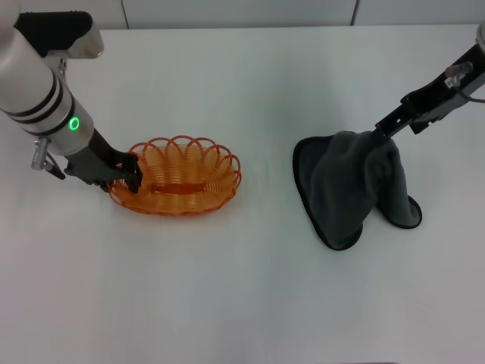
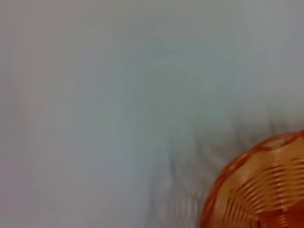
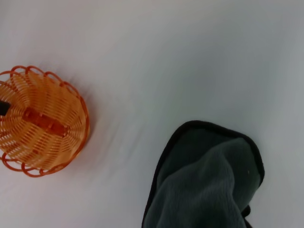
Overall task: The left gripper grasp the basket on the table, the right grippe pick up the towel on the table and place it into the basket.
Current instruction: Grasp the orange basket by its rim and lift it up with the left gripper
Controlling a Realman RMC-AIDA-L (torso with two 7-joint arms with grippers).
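The orange wire basket [image 1: 179,177] sits on the white table [image 1: 242,303], left of centre; it also shows in the left wrist view [image 2: 259,187] and the right wrist view [image 3: 40,121]. My left gripper [image 1: 129,173] is closing on the basket's left rim. The dark grey towel [image 1: 352,186] lies right of centre, crumpled in a heap on the table. My right gripper [image 1: 379,130] is open above the towel. The towel [image 3: 204,183] lies on the table in the right wrist view.
Bare table [image 1: 265,167] separates the basket from the towel. A wall edge runs along the table's far side [image 1: 242,23].
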